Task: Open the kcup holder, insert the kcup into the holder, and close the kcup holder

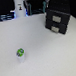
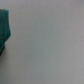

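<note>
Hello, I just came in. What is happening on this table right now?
Nothing is being handled at this moment. The kcup, a small white pod with a green top, sits alone on the white table, toward the exterior view's left. The black kcup holder stands far from it, toward the exterior view's right, and both of its drawer fronts look shut. The robot arm's white base stands at the back. The claw can be made out at the top edge of the exterior view; the wrist view shows mostly bare surface and a blurred teal shape at one edge.
</note>
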Robot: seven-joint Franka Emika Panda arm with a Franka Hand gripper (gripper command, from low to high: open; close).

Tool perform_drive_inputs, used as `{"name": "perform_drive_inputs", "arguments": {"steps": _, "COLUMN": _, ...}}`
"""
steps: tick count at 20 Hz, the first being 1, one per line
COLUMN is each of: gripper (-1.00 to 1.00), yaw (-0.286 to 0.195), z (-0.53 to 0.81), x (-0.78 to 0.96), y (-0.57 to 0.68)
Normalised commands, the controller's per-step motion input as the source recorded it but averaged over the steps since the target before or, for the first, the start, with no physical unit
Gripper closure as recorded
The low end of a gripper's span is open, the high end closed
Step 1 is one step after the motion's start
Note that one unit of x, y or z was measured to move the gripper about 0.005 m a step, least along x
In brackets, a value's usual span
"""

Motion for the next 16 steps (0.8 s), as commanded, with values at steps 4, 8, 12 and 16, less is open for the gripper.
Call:
{"name": "perform_drive_inputs", "arguments": {"steps": 4, "gripper": -1.00, "yaw": -0.154, "z": 0.01, "x": -0.51, "y": 0.53}}
{"name": "perform_drive_inputs", "arguments": {"steps": 8, "gripper": -1.00, "yaw": -0.170, "z": 0.01, "x": -0.49, "y": 0.59}}
{"name": "perform_drive_inputs", "arguments": {"steps": 12, "gripper": -1.00, "yaw": -0.182, "z": 0.01, "x": -0.44, "y": 0.60}}
{"name": "perform_drive_inputs", "arguments": {"steps": 16, "gripper": -1.00, "yaw": -0.188, "z": 0.01, "x": -0.41, "y": 0.61}}
